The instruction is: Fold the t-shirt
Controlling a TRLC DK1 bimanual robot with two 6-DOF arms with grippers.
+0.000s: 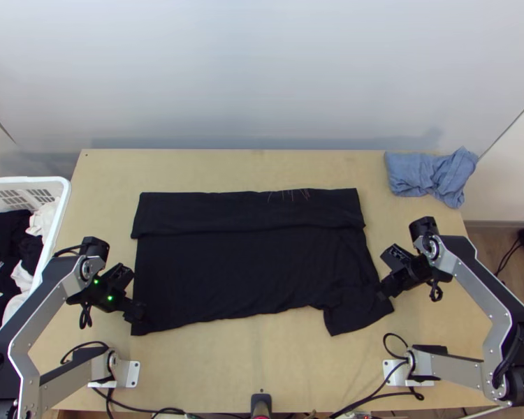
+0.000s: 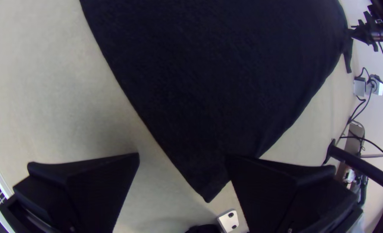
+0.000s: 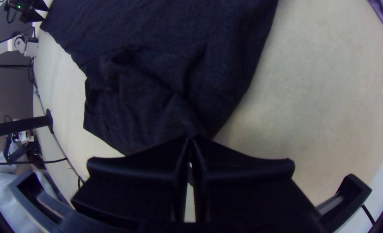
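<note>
1. The black t-shirt (image 1: 248,265) lies across the middle of the top view, flat on the table (image 1: 262,363), with a band turned over along its upper edge. Its lower right part, likely a sleeve, juts downward and looks a little rumpled.
2. It should handle as light, soft, limp cloth: nothing fragile, but with no stiffness to carry a fold. Pushed from one side it would probably ruck up; held at two points it should travel more evenly.
3. The right gripper (image 3: 190,138), at the lower right of the shirt in the top view, has its fingers pressed together with the shirt's edge pinched between them. That seems a fair hold, though the loose part beside it may sag or trail.
4. The left gripper (image 2: 183,156) is at the shirt's lower left corner in the top view. Its fingers are spread, one over bare table and the other by the cloth, with the corner between.
5. That corner is the place to grip: I would close low, taking every layer there, since thin cloth can slip out of a shallow pinch. Mild tension between both holds should keep the lower edge straight.
</note>
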